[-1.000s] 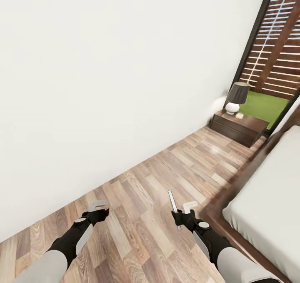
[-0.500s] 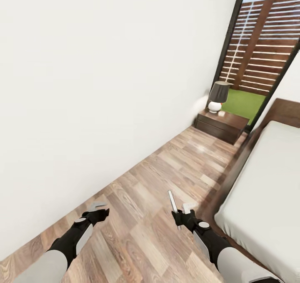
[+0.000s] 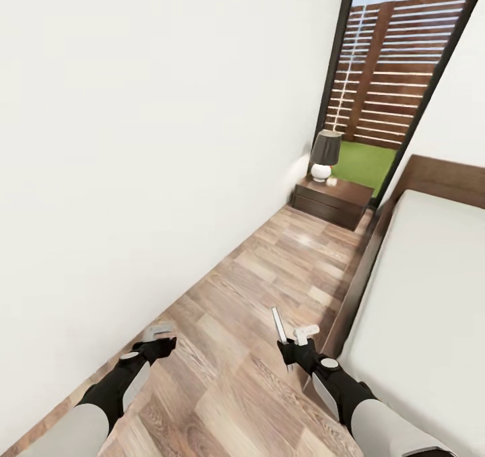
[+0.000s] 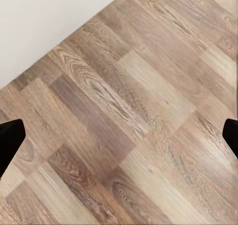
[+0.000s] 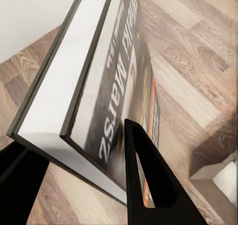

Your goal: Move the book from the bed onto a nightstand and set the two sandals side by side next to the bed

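The white wall (image 3: pixel 135 141) runs along the left side of the wood-plank floor (image 3: pixel 269 289), and the left gripper (image 3: pixel 160 334) hangs over this floor near the wall, its fingers spread wide with nothing between them. To the right of it, still over the floor and just beside the bed frame, the right gripper (image 3: pixel 292 339) is closed on the book (image 3: pixel 279 329), which stands on edge; in the right wrist view the book (image 5: pixel 99 86) sits between the black fingers (image 5: pixel 148 180). Beside the bed's head end, the nightstand (image 3: pixel 333 201) stands against the wall with a table lamp (image 3: pixel 325 154) on top, just before the tall window (image 3: pixel 397 80). The bed (image 3: pixel 424 295) with its white mattress lies on the right
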You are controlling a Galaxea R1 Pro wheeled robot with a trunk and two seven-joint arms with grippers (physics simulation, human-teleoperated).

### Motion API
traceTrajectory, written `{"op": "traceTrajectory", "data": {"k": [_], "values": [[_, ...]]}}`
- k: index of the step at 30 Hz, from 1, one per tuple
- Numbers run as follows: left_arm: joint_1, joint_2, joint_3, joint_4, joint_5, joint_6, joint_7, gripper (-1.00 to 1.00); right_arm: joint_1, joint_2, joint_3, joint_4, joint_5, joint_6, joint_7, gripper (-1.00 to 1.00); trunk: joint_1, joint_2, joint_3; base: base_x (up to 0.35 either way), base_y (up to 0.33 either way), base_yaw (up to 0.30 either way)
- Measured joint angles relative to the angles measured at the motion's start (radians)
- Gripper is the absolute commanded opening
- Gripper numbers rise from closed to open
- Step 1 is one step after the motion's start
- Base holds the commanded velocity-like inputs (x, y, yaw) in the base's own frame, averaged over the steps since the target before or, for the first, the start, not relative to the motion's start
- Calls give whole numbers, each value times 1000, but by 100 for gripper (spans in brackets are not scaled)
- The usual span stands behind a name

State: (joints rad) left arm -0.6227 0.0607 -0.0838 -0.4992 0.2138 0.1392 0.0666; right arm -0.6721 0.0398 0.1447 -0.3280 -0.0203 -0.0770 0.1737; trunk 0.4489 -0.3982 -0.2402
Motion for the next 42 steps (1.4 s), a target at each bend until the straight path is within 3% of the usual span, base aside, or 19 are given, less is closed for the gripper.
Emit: {"op": "traceTrajectory", "data": {"k": [29,31,34,36,38,42], "values": [[0,-7,-5,0,1,0,0,100,0,1,0,0,0,0,0,-100,0,0,0,274,226,-253],[0,-20,-20,2,1,0,0,100,0,1,0,0,0,0,0,-100,0,0,0,255,244,-253],[0,-73,-101,6,0,0,10,100,0,1,0,0,0,0,0,-100,0,0,0,255,244,-253],[0,-95,-155,7,-3,0,24,100,0,1,0,0,0,-1,0,-100,0,0,0,255,244,-253],[0,-106,-189,7,-5,0,42,100,0,0,0,0,0,0,0,-100,0,0,0,255,244,-253],[0,-114,-216,7,-5,0,61,100,0,0,0,0,0,0,0,-100,0,0,0,255,244,-251]]}}
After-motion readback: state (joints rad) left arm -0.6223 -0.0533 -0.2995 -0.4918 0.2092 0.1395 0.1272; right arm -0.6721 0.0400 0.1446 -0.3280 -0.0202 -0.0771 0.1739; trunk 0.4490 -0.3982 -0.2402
